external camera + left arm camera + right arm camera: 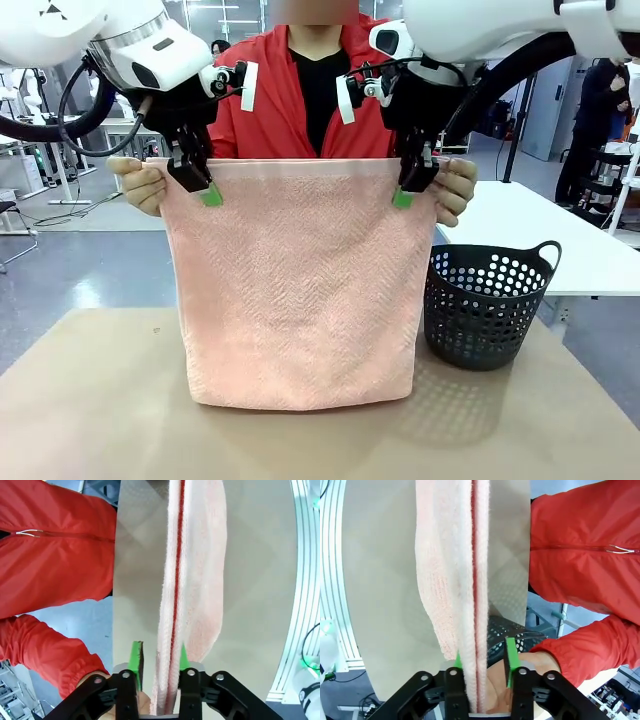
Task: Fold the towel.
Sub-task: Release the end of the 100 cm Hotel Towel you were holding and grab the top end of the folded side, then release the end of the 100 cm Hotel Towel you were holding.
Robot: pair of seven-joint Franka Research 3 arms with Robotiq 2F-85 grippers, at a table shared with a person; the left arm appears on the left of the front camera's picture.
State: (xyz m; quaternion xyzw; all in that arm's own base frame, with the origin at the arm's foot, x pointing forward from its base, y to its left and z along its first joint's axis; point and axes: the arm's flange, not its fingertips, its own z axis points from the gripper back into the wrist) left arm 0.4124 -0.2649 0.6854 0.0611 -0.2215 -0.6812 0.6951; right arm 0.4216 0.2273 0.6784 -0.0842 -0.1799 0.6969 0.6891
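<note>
Front view: doubled towel (300,290) hangs mid-scene, top edge running left-right, person (265,110) pinching both corners. Left gripper (200,188) and right gripper (410,185) straddle that edge, 2 fingers apart, unclamped.

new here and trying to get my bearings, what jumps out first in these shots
The pink towel dominates: it hangs mid-frame in the front view, down to about the tan table, held at its top corners by the person's hands. The left end effector and right end effector straddle its top edge just inside those hands, jaws open around the cloth. A dark perforated basket stands on the table at the robot's right.
</note>
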